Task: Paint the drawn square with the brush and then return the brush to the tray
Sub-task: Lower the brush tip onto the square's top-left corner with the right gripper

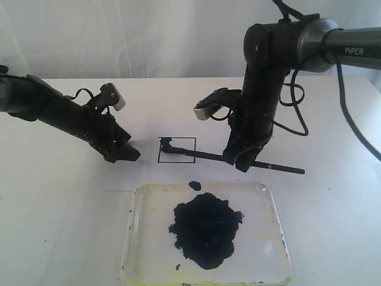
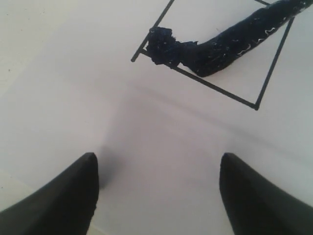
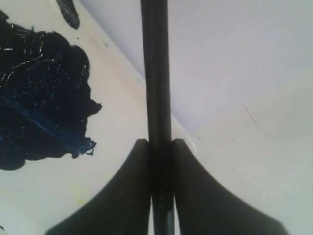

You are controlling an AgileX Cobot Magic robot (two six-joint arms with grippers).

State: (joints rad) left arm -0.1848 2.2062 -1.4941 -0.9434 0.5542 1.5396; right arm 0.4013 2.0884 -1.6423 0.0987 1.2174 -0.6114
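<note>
Paintwork barely begun: the brush (image 1: 202, 155) lies across the drawn square (image 1: 184, 144), which is nearly all white.

Exterior view: your right gripper (image 1: 244, 162) holds the shaft well back from the tip, which rests at the square's far-left corner. Push further that way and you will likely smear past the outline, toward the left gripper (image 1: 122, 154) parked just beside it. The tray (image 1: 262, 238) with its paint blob (image 1: 205, 229) lies near, on the camera side. Left wrist view: that gripper's fingers (image 2: 73, 196) stand wide, holding nothing, and the loaded tip sits right on the line. Right wrist view: the jaws pinch the thin shaft, which could roll or pivot under pressure, and the tray's rim runs close underneath.
</note>
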